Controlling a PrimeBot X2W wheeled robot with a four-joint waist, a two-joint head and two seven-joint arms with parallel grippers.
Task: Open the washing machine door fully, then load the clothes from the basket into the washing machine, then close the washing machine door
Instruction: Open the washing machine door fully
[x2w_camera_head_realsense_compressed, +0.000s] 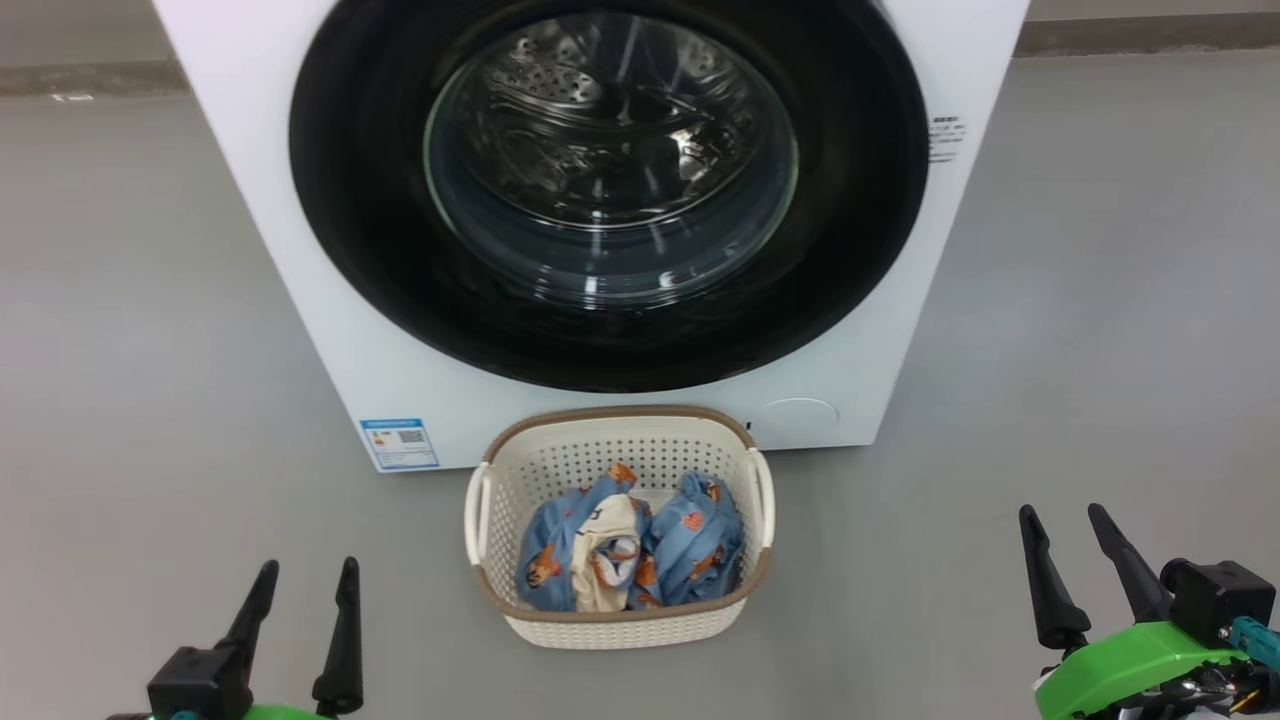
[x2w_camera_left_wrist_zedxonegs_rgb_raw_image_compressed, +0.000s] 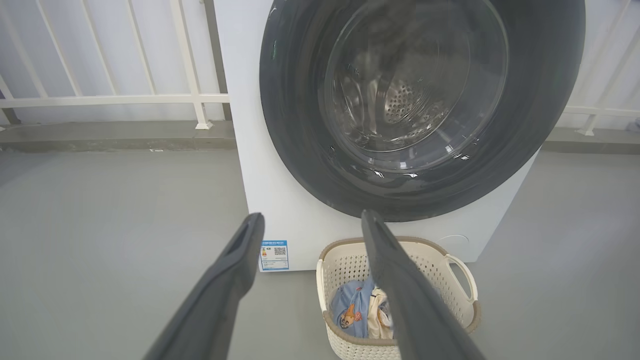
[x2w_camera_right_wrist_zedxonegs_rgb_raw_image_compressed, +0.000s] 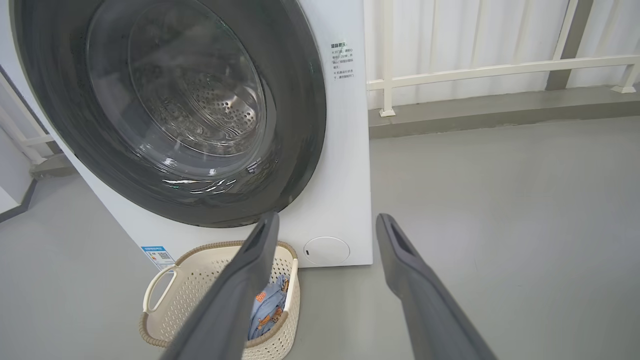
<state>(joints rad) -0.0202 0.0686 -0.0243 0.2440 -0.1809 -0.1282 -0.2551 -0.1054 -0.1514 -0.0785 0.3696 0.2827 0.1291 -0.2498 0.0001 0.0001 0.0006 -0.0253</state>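
The door (x2w_camera_head_realsense_compressed: 610, 190) is shut on the washer (x2w_camera_head_realsense_compressed: 400, 400), so loading must wait. The basket (x2w_camera_head_realsense_compressed: 620, 630) sits on the floor just before the washer, clothes (x2w_camera_head_realsense_compressed: 690, 540) inside. Both pairs of jaws hang spread and empty, back from the washer, likely ready for the door.

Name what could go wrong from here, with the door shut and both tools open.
1. The washing machine door looks glossy and shows no clear handle; the open left tool or right tool may slip off its edge.
2. The basket sits close under the door, so a reaching tool could knock it.
3. The clothes lie bunched; one grab may leave or drop a piece.
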